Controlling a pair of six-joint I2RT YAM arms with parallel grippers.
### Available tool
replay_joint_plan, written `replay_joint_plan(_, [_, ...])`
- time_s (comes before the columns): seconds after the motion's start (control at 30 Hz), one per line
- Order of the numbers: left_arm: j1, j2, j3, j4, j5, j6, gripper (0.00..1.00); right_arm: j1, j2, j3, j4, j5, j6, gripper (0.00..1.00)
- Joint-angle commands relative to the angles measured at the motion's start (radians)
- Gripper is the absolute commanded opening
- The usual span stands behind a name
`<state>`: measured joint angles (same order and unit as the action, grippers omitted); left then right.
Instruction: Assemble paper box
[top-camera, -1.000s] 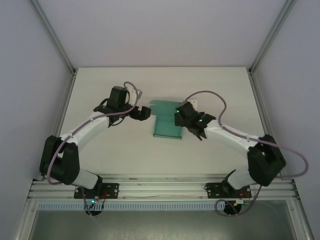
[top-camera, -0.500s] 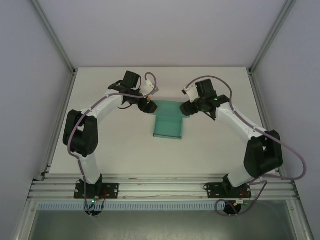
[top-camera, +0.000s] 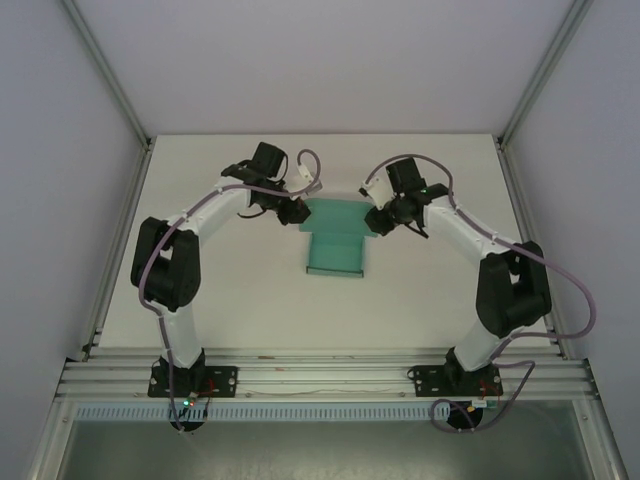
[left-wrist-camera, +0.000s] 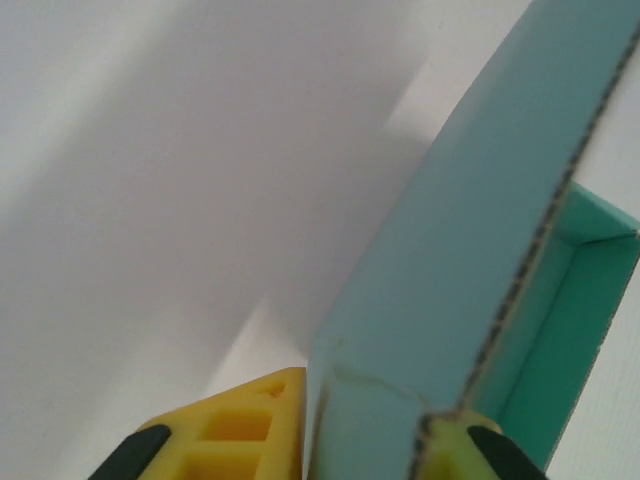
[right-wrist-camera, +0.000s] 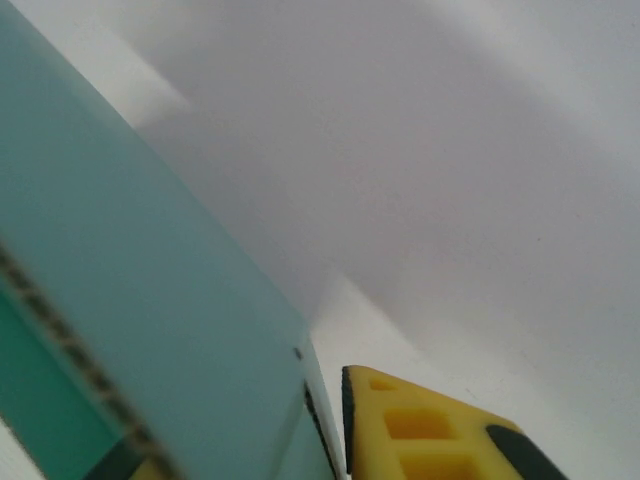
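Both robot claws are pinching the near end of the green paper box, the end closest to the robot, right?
Not quite. The left gripper and the right gripper are pinching the paper box at its far end, not its near end, one at each side. The top external view shows it.

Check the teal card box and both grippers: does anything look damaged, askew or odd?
One small thing: a faint crooked crease marks the paper box wall where the left gripper pinches it, perhaps a slight buckle. Otherwise the box lies square; the right gripper pinches the opposite side of the same end.
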<state>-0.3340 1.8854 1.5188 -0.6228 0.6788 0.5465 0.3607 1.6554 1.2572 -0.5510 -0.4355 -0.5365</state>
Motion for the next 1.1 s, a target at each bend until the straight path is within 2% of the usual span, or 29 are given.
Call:
replay_joint_plan(0.0, [-0.022, 0.007, 0.023, -0.016, -0.029, -0.002, 0.05, -0.005, 0.024, 0.043, -0.045, -0.015, 0.012, 0.10])
replay_joint_plan(0.1, [-0.037, -0.012, 0.000, 0.022, -0.068, -0.036, 0.00, -0.006, 0.024, 0.044, -0.034, -0.006, 0.038, 0.07])
replay_joint_plan(0.2, [-0.049, -0.040, -0.029, 0.079, -0.142, -0.107, 0.00, -0.004, 0.004, 0.039, -0.005, 0.027, 0.083, 0.03])
replay_joint_plan(0.37, [-0.069, -0.082, -0.054, 0.163, -0.296, -0.310, 0.00, 0.013, -0.034, 0.044, 0.020, 0.078, 0.207, 0.00])
replay_joint_plan(0.47, [-0.090, -0.114, -0.079, 0.216, -0.355, -0.460, 0.00, 0.042, -0.057, 0.029, 0.078, 0.171, 0.350, 0.00])
replay_joint_plan(0.6, [-0.104, -0.147, -0.152, 0.326, -0.409, -0.688, 0.00, 0.096, -0.054, 0.017, 0.149, 0.381, 0.623, 0.00])
replay_joint_plan(0.7, [-0.121, -0.147, -0.181, 0.380, -0.449, -0.812, 0.00, 0.128, -0.037, -0.005, 0.216, 0.440, 0.798, 0.00])
replay_joint_plan(0.77, [-0.146, -0.137, -0.179, 0.385, -0.532, -0.868, 0.00, 0.153, -0.034, -0.031, 0.283, 0.497, 0.870, 0.00])
replay_joint_plan(0.83, [-0.170, -0.124, -0.167, 0.386, -0.604, -0.915, 0.00, 0.179, -0.031, -0.052, 0.343, 0.536, 0.904, 0.00])
replay_joint_plan(1.07, [-0.196, -0.064, -0.146, 0.438, -0.601, -1.055, 0.00, 0.226, 0.039, -0.034, 0.376, 0.588, 0.939, 0.00])
